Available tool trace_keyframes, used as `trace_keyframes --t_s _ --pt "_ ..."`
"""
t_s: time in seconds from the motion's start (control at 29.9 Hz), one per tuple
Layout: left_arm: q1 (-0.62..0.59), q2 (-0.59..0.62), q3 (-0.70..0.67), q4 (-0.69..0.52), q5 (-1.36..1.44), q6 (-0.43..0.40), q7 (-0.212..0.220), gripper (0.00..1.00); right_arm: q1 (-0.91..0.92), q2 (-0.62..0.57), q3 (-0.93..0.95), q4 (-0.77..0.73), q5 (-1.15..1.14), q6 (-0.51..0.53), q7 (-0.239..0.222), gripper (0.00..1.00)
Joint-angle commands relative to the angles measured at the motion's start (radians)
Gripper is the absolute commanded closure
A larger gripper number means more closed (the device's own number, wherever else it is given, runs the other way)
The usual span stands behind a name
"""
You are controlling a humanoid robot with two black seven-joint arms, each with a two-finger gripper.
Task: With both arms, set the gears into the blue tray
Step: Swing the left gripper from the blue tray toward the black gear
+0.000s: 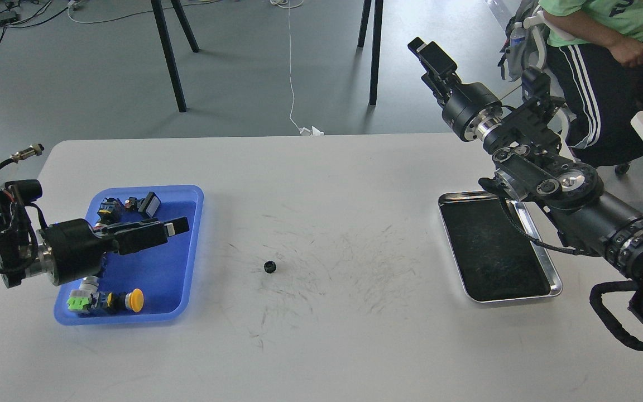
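Observation:
One small black gear lies on the white table, about midway and right of the blue tray. My left gripper reaches well above the tray's middle, pointing right toward that gear. It is seen edge-on, so its fingers read as one dark bar. The arm covers part of the tray floor, and no gear shows inside the tray. My right gripper is raised high beyond the table's far right edge, far from the gear. Its fingers cannot be told apart.
Colourful push-button switches line the blue tray's left and front sides, with two more at its back. A shiny silver tray lies at the right under my right arm. A seated person is at the top right.

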Motion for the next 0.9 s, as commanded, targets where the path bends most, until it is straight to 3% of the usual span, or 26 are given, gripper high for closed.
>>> trace_keyframes --t_s 0.0,0.2,0.37,0.54,0.87 --pt "-0.019 -0.002 0.013 0.000 0.085 0.007 0.000 0.01 -0.004 -0.004 0.001 -0.001 0.000 -0.001 0.000 0.06" --pt "-0.034 -0.003 0.024 0.005 0.162 0.015 0.000 0.01 -0.018 -0.005 0.001 -0.002 0.087 -0.001 0.000 0.06" --pt "-0.036 -0.077 0.080 0.028 0.177 0.088 0.000 0.01 -0.031 -0.011 -0.004 -0.033 0.273 0.000 0.000 0.05" --pt "-0.062 -0.155 0.089 0.060 0.180 0.130 0.000 0.01 -0.073 -0.017 -0.011 -0.041 0.298 -0.001 0.000 0.05" --pt "-0.105 -0.383 0.166 0.148 0.182 0.323 0.000 0.01 -0.059 -0.030 -0.008 -0.042 0.305 -0.001 0.000 0.05"
